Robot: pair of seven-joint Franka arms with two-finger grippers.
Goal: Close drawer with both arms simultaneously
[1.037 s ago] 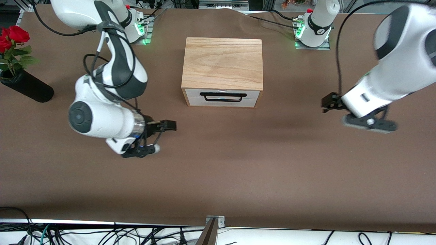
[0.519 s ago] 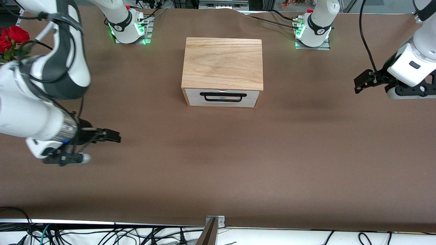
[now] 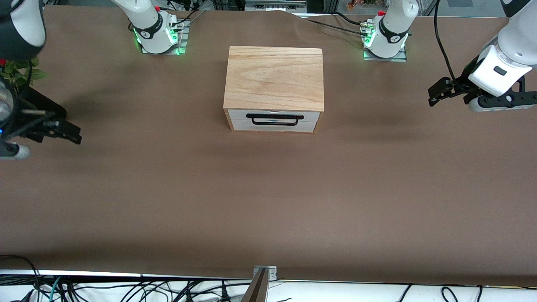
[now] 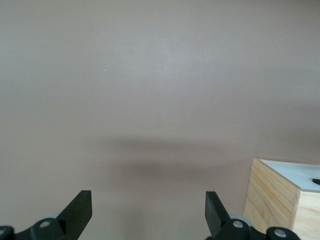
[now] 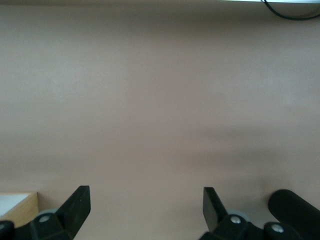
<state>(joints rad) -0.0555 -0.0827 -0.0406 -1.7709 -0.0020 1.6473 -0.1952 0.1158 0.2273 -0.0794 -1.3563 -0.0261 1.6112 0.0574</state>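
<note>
The light oak box (image 3: 275,77) stands mid-table between the two arm bases. The drawer (image 3: 273,120), a white front panel with a thin black bar handle (image 3: 275,119), sits flush in the box's front. My left gripper (image 3: 436,93) hangs open and empty over bare table toward the left arm's end, well apart from the box. My right gripper (image 3: 70,132) hangs open and empty toward the right arm's end, beside the vase. In the left wrist view the gripper (image 4: 147,200) is open, with a box corner (image 4: 280,195) showing. In the right wrist view the gripper (image 5: 145,195) is open, with a box corner (image 5: 17,206) showing.
A black vase (image 3: 44,107) with green leaves (image 3: 21,71) lies at the right arm's end, partly hidden by that arm; it also shows in the right wrist view (image 5: 295,210). A metal bracket (image 3: 262,274) and cables sit at the table edge nearest the front camera.
Both arms have swung outward from the box's front toward their own table ends. The right gripper moved farthest, reaching the vase. The drawer front has not moved.
</note>
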